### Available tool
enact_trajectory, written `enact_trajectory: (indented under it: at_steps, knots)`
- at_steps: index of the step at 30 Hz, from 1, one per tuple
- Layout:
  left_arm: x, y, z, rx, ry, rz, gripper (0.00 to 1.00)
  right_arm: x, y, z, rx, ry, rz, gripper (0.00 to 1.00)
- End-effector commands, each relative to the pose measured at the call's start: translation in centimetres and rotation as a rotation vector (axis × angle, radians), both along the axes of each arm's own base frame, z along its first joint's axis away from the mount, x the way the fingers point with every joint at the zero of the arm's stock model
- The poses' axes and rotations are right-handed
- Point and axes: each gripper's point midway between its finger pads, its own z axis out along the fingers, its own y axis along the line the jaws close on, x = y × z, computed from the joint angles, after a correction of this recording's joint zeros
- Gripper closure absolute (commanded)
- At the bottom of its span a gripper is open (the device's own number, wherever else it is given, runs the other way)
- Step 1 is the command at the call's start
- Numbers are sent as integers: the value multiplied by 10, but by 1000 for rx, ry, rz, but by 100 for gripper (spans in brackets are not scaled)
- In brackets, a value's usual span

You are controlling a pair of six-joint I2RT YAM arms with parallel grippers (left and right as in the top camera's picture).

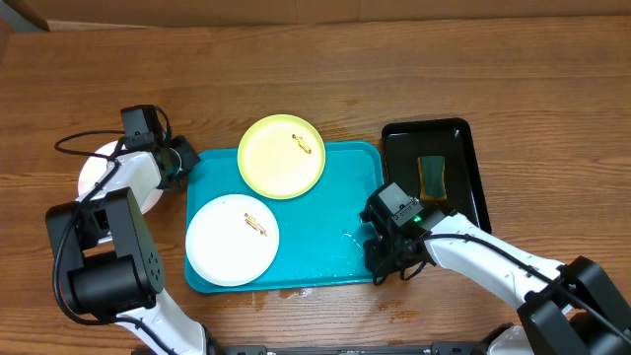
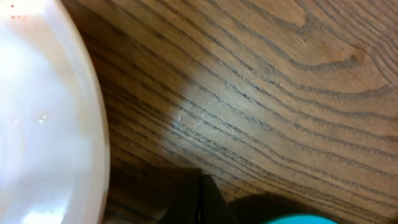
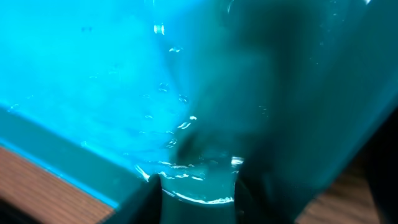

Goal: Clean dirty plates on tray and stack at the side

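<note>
off the tray's left edge, my left gripper [image 1: 180, 163] hangs with its jaws closed on nothing, just beside a white plate [image 1: 94, 170] that lies on the bare table [image 1: 394, 69]. i judge that plate is there because the side of the table is where the stack is meant to grow. my left wrist view shows its pale rim close by, and i see no dark squiggle on the part in view. the other two dirty plates lie on the turquoise tray [image 1: 325, 232]: a yellow-green plate [image 1: 281, 156] overhanging the far rim and a second white plate [image 1: 232, 238] at the near left. each carries a small dark squiggle, and both are well apart from either pair of jaws.

my right gripper [image 1: 383, 258] sits low at the tray's near right corner, over wet, glinting plastic. the wrist view is blurred. its fingers seem to straddle the rim, perhaps to steady the tray, but whether they are open or clamped i cannot tell. the sponge [image 1: 432, 176] rests in the black tray [image 1: 471, 148], unheld, so i judge wiping waits on it.
</note>
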Motion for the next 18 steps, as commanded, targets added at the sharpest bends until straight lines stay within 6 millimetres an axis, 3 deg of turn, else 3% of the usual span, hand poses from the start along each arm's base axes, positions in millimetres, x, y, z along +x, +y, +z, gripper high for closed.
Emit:
enact_trajectory:
  at_steps: [1, 7, 8, 11, 14, 18]
  knots:
    - [21, -2, 17, 21, -48, -55, 92, 20, 15, 14, 42, -63, 5, 48]
    - [50, 4, 84, 46, -138, -60, 75, 88, 31, 74, 72, -265, -32, 34]
    - [54, -1, 109, 36, -149, -78, 70, 113, 27, 99, 60, -334, -72, 31]
    - [53, -24, 137, 11, -141, -195, 59, 141, 10, 128, 28, -399, -144, 28]
    - [40, -53, 142, -28, -78, -322, 45, 162, -25, 140, -36, -432, -240, 27]
    - [8, -86, 127, -78, 67, -391, 42, 175, -74, 134, -101, -407, -363, 27]
